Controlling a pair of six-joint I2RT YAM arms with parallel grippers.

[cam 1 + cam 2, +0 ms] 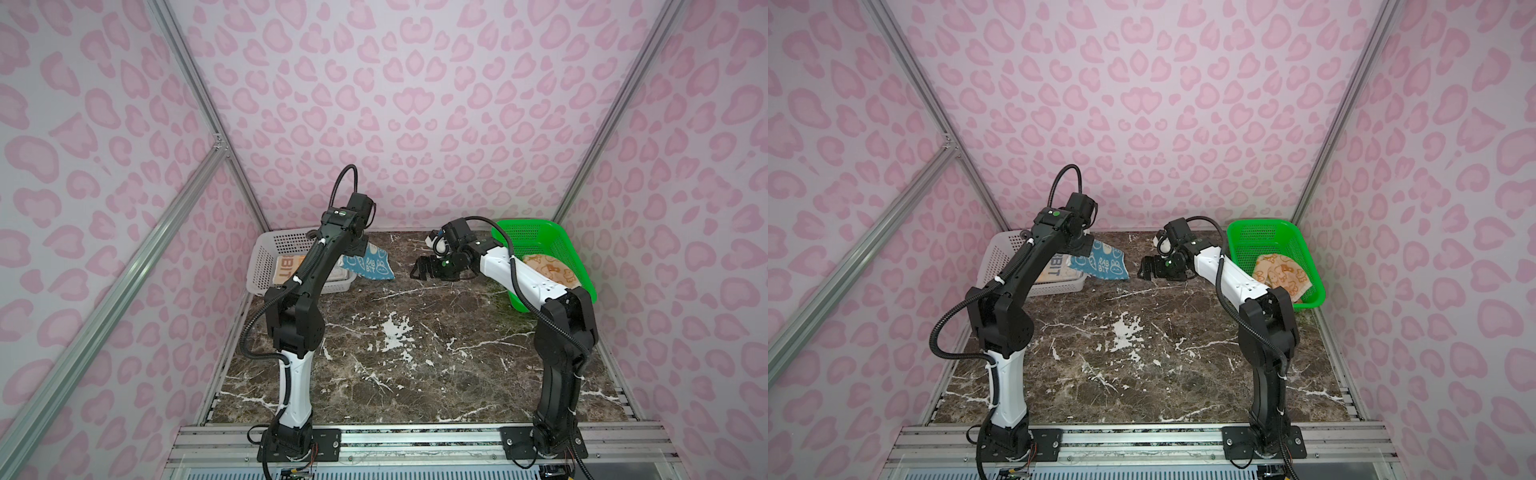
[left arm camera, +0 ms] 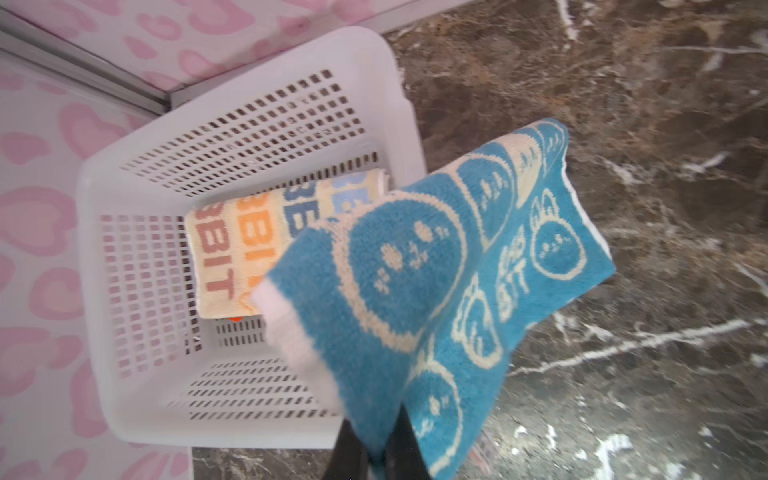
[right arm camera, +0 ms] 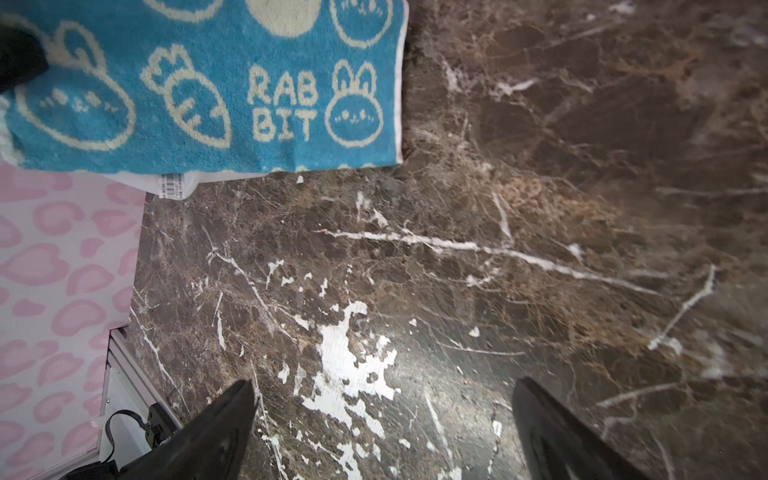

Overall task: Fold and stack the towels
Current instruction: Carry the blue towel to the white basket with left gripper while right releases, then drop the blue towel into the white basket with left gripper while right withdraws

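Left gripper (image 2: 374,444): clamped tight on the teal towel (image 2: 415,291), with the cloth pinched between its two black fingers.
Teal towel: hangs from the left gripper, doubled over in two layers. In both top views it drapes by the right rim of the white basket (image 1: 266,257), partly over the rim and partly over the table (image 1: 415,353). The "RAB BIT" print and bunny face the right wrist camera (image 3: 208,83). I cannot tell whether its lower edge touches the table.
Cream towel (image 2: 232,257): folded and lying flat on the floor of the white basket, with its orange and blue letters facing up. The hanging teal towel hides part of it.
Orange towel (image 1: 1281,272): lies loose and unfolded inside the green basket (image 1: 1266,237). The right arm partly hides it in both top views.
Right gripper (image 3: 384,382): jaws spread wide and holding nothing. It hovers over the bare table between the two baskets, pointing toward the teal towel but clear of it.
White basket: stands at the back left of the table, against the wall.
Green basket: stands at the back right of the table.
Table: dark marble with white veins.
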